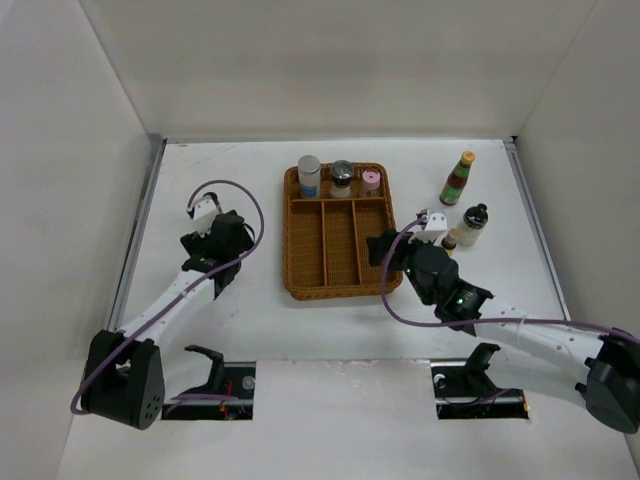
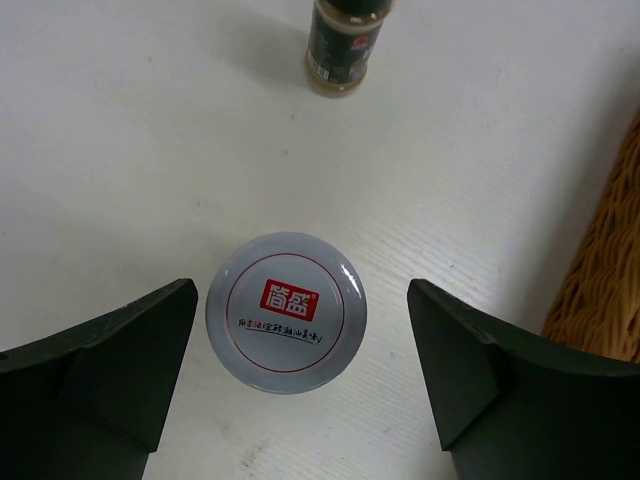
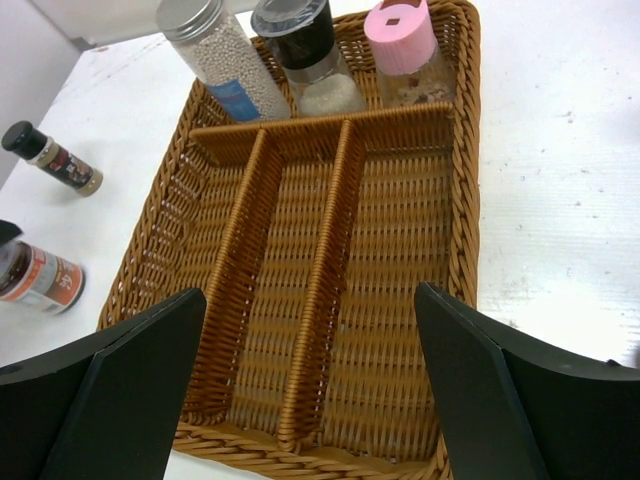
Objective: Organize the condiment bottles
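The left gripper (image 2: 300, 305) hovers, jaws apart, directly above the upright white-capped jar (image 2: 286, 311), cap centred between them untouched, so a straight drop should straddle it

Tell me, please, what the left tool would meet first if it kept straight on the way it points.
Probably the white-capped jar, centred under the open left tool; its fingers would pass either side. Depth is unclear.

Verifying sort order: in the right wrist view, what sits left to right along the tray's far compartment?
silver-capped jar of white beads → black-capped grinder → pink-capped jar, all standing in the wicker tray.
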{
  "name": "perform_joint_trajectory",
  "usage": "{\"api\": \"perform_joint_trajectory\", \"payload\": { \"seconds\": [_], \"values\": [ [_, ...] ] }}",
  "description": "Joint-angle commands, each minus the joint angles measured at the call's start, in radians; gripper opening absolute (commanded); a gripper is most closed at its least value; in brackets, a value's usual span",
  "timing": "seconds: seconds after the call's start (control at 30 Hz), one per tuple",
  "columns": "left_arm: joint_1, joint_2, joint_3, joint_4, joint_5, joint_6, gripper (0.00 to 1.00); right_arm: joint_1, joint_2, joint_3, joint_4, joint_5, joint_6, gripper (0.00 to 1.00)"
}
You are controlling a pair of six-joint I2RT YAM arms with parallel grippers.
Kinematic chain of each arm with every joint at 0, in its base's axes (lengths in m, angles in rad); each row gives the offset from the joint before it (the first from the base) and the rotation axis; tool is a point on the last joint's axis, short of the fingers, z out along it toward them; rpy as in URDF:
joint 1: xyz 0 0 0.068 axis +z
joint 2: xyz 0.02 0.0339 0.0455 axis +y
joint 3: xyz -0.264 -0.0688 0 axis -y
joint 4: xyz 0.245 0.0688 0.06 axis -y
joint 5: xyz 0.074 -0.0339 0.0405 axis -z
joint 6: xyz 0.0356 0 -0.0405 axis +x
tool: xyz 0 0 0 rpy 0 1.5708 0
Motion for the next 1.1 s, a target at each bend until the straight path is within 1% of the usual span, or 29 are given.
{"api": "perform_joint_trajectory", "payload": {
  "seconds": [0.0, 0.13, 0.17, 0.27, 0.3, 0.37, 0.47, 0.57, 0.73, 0.87, 1.07],
  "values": [
    [0.005, 0.028, -0.027, 0.052, 0.033, -0.016, 0.85, 0.015, -0.010, 0.009, 0.072, -0.015, -0.009, 0.92],
    [0.006, 0.023, -0.048, 0.060, 0.024, -0.026, 0.79, 0.015, -0.008, 0.009, 0.072, -0.015, -0.009, 0.93],
    [0.006, 0.021, -0.051, 0.065, 0.023, -0.026, 0.73, 0.015, -0.007, 0.009, 0.072, -0.015, -0.009, 0.93],
    [0.005, 0.003, -0.059, 0.079, 0.021, -0.029, 0.51, 0.015, -0.001, 0.008, 0.076, -0.015, -0.009, 0.93],
    [-0.001, -0.008, -0.050, 0.076, 0.020, -0.029, 0.46, 0.015, 0.002, 0.008, 0.078, -0.015, -0.009, 0.93],
    [-0.023, -0.047, -0.021, 0.059, 0.009, -0.023, 0.40, 0.015, 0.005, 0.009, 0.078, -0.015, -0.010, 0.93],
    [-0.092, -0.107, 0.056, 0.042, -0.016, -0.008, 0.38, 0.015, 0.005, 0.008, 0.083, -0.015, -0.012, 0.93],
    [-0.173, -0.092, 0.145, 0.062, -0.020, 0.009, 0.38, 0.015, 0.004, 0.002, 0.093, -0.015, -0.014, 0.93],
    [-0.309, 0.066, 0.307, 0.173, -0.020, 0.055, 0.38, 0.015, 0.007, 0.000, 0.099, -0.015, -0.018, 0.93],
    [-0.342, 0.211, 0.392, 0.279, 0.006, 0.093, 0.38, 0.015, -0.002, -0.004, 0.103, -0.015, -0.018, 0.94],
    [-0.337, 0.409, 0.504, 0.327, 0.052, 0.116, 0.38, 0.015, -0.010, -0.009, 0.106, -0.015, -0.020, 0.94]
  ]
}}
